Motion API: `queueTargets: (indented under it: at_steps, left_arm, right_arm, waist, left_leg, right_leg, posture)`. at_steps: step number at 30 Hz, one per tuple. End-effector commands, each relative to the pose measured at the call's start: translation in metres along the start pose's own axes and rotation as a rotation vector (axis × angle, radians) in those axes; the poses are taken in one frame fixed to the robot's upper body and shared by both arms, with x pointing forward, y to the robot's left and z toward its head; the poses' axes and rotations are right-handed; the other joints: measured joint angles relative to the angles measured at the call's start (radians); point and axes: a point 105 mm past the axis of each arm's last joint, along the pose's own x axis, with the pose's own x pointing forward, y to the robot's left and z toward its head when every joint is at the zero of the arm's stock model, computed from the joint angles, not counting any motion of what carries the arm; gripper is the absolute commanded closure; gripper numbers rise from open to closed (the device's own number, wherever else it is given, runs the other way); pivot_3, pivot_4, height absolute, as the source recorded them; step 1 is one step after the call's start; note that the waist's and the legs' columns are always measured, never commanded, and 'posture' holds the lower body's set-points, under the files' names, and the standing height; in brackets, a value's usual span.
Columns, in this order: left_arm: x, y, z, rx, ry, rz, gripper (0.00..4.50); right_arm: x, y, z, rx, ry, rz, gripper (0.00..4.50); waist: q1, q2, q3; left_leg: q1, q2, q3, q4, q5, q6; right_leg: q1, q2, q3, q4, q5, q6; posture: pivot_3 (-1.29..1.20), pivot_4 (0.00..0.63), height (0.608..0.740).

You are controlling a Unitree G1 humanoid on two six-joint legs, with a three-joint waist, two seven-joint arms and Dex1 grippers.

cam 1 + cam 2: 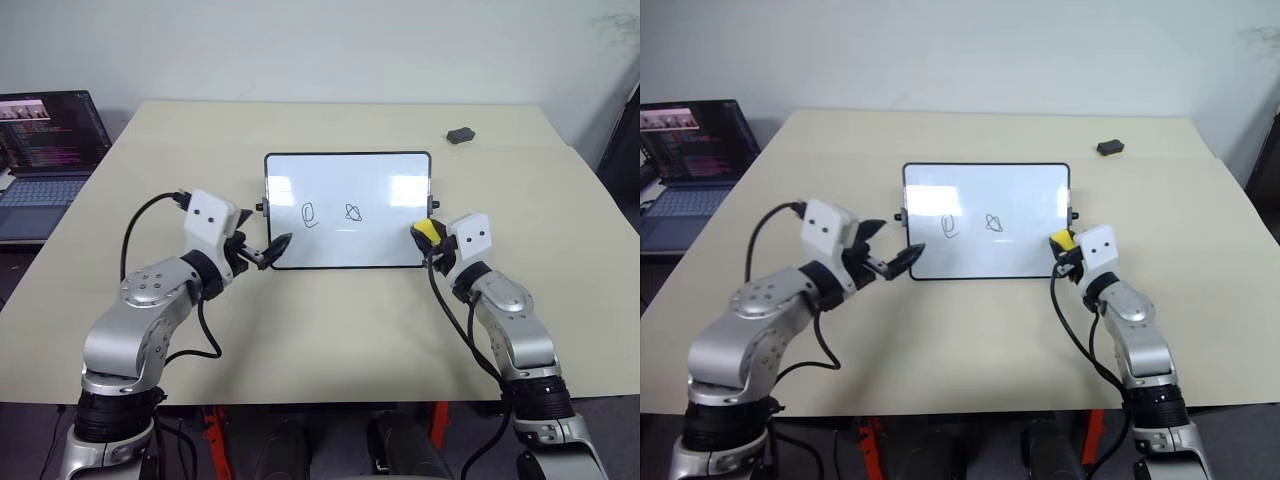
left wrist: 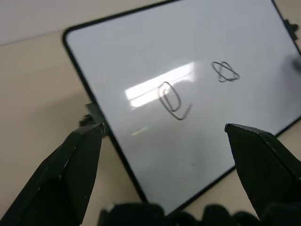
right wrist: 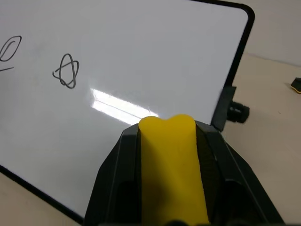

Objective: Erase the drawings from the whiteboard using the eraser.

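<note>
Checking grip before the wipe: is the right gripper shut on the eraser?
Yes, shut: the right gripper clamps the yellow eraser between its black fingers.

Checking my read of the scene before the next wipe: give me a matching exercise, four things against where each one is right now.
Things:
1. eraser
2. whiteboard
3. laptop
4. dark lump

Places:
A. far right part of the table
B. off the table's left edge
C. clamped in the right gripper
D. propped up on the middle of the table

Pairs: 1-C, 2-D, 3-B, 4-A
</note>
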Motion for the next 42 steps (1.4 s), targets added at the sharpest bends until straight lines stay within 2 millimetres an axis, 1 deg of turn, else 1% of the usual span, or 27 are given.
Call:
queueTargets:
  at_steps: [1, 10, 13, 15, 17, 20, 27, 32, 35, 38, 40, 42]
  left_arm:
    - [-0.007, 0.005, 0.008, 0.030, -0.031, 0.042, 0.00]
    - [-0.009, 0.006, 0.004, 0.042, -0.018, 0.042, 0.00]
    - [-0.009, 0.006, -0.001, 0.036, 0.003, 0.046, 0.00]
    - [-0.007, 0.003, 0.000, 0.033, 0.003, 0.030, 0.00]
    - [-0.006, -0.002, 0.000, 0.033, 0.005, 0.003, 0.00]
    - [-0.003, -0.001, 0.002, 0.037, -0.001, -0.008, 0.00]
    - [0.001, -0.002, 0.005, 0.063, 0.008, -0.071, 0.00]
    - [0.001, 0.007, 0.007, 0.076, 0.006, -0.052, 0.00]
    - [0.001, 0.009, 0.006, 0.076, 0.014, -0.050, 0.00]
    - [0.001, 0.004, 0.002, 0.066, 0.038, -0.102, 0.00]
    - [0.000, -0.002, 0.000, 0.071, 0.057, -0.156, 0.00]
    - [-0.001, -0.009, 0.000, 0.099, 0.068, -0.217, 0.00]
  right_arm:
    - [0.002, 0.001, 0.024, -0.018, -0.100, 0.017, 3.31]
    - [0.017, 0.017, 0.048, -0.090, -0.162, 0.137, 3.31]
    - [0.019, 0.021, 0.048, -0.140, -0.156, 0.162, 3.31]
    - [0.020, 0.022, 0.041, -0.186, -0.136, 0.176, 3.31]
    - [0.021, 0.021, 0.039, -0.196, -0.134, 0.170, 3.31]
    - [0.023, 0.021, 0.043, -0.191, -0.154, 0.158, 3.31]
    - [0.029, 0.029, 0.055, -0.203, -0.197, 0.172, 3.31]
    - [0.032, 0.027, 0.055, -0.199, -0.205, 0.149, 3.31]
    - [0.039, 0.030, 0.062, -0.186, -0.224, 0.145, 3.31]
    - [0.058, 0.041, 0.071, -0.176, -0.236, 0.151, 3.31]
    - [0.071, 0.051, 0.073, -0.187, -0.226, 0.171, 3.31]
    - [0.083, 0.056, 0.072, -0.208, -0.218, 0.187, 3.31]
  waist:
    - [-0.001, 0.000, 0.000]
    - [0.001, 0.000, 0.000]
    - [0.001, 0.000, 0.000]
    - [0.001, 0.000, 0.000]
    - [0.002, 0.000, 0.000]
    - [0.001, 0.000, 0.000]
    - [0.000, 0.000, 0.000]
    - [0.001, 0.000, 0.000]
    - [0.001, 0.000, 0.000]
    - [-0.004, 0.000, 0.000]
    - [-0.008, 0.000, 0.000]
    - [-0.009, 0.000, 0.000]
  left_leg:
    - [0.000, 0.000, 0.000, 0.000, 0.000, 0.000]
    - [0.000, 0.000, -0.001, 0.000, 0.000, 0.000]
    - [0.000, 0.000, 0.000, 0.000, 0.000, 0.000]
    - [0.000, 0.000, 0.000, 0.000, 0.000, 0.000]
    - [0.000, -0.001, 0.000, 0.000, 0.000, 0.000]
    - [0.000, 0.000, 0.000, 0.000, 0.000, 0.000]
    - [0.000, 0.000, 0.000, 0.000, 0.000, 0.000]
    - [0.000, 0.000, -0.001, 0.000, 0.000, 0.000]
    - [0.000, 0.000, -0.001, 0.000, 0.000, 0.000]
    - [0.000, 0.000, 0.000, 0.000, 0.000, 0.000]
    - [0.001, 0.000, 0.000, 0.000, 0.000, 0.000]
    - [0.001, 0.000, -0.001, 0.000, 0.000, 0.000]
  right_leg:
    - [0.000, 0.000, 0.000, 0.000, 0.000, 0.000]
    - [0.000, 0.000, -0.001, 0.000, 0.002, -0.003]
    - [0.000, 0.000, -0.001, 0.000, 0.002, -0.004]
    - [0.000, 0.000, -0.001, 0.000, 0.002, -0.004]
    - [0.000, -0.001, -0.001, 0.000, 0.002, -0.004]
    - [0.000, -0.001, -0.001, 0.000, 0.002, -0.004]
    - [0.000, 0.000, -0.001, 0.000, 0.002, -0.004]
    - [0.000, 0.000, -0.001, 0.000, 0.002, -0.004]
    - [0.000, -0.001, -0.001, 0.000, 0.003, -0.004]
    - [0.000, 0.000, -0.001, 0.001, 0.003, -0.004]
    - [0.000, 0.000, -0.001, 0.001, 0.003, -0.005]
    - [0.000, 0.000, -0.001, 0.001, 0.003, -0.005]
  posture:
    - [0.00, 0.150, 0.740]
    - [0.00, 0.150, 0.740]
    - [0.00, 0.150, 0.740]
    - [0.00, 0.150, 0.740]
    - [0.00, 0.150, 0.740]
    - [0.00, 0.150, 0.740]
    - [0.00, 0.150, 0.740]
    - [0.00, 0.150, 0.740]
    - [0.00, 0.150, 0.740]
    - [0.00, 0.150, 0.740]
    - [0.00, 0.150, 0.740]
    - [0.00, 0.150, 0.740]
